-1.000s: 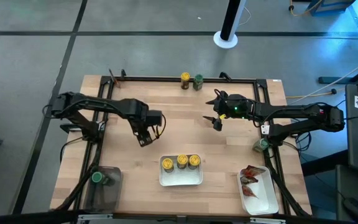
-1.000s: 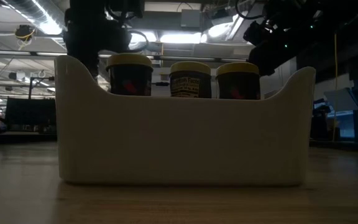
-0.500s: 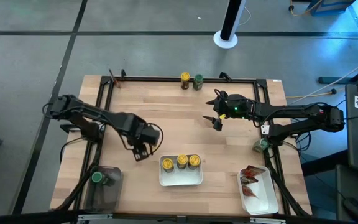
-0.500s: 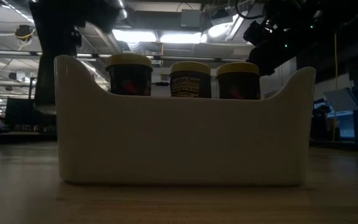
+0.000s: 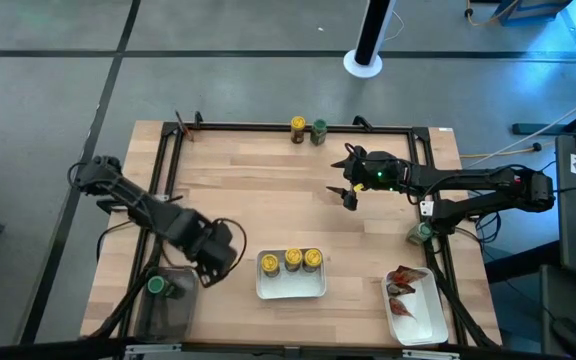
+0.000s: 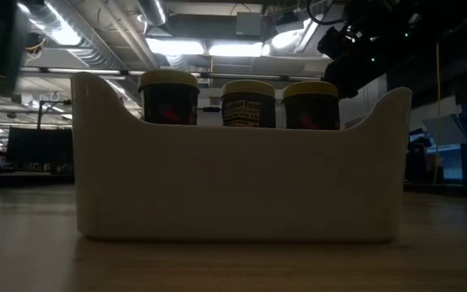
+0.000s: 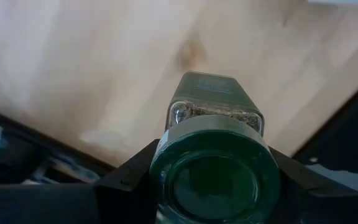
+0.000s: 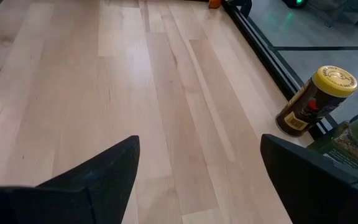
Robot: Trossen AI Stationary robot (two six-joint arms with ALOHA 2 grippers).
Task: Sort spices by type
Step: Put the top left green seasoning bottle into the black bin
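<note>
Left tool (image 5: 211, 262) gripping high; right tool (image 5: 349, 192) hangs spread.

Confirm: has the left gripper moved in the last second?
Yes. The left gripper, holding a green-capped glass jar, moved toward the dark translucent bin, left of the white tray.

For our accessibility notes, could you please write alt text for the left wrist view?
The left hand grips a green-capped spice jar, cap toward the camera, with flaky contents visible through the glass. Behind it lies the light wooden table, with a dark frame edge to one side.
</note>
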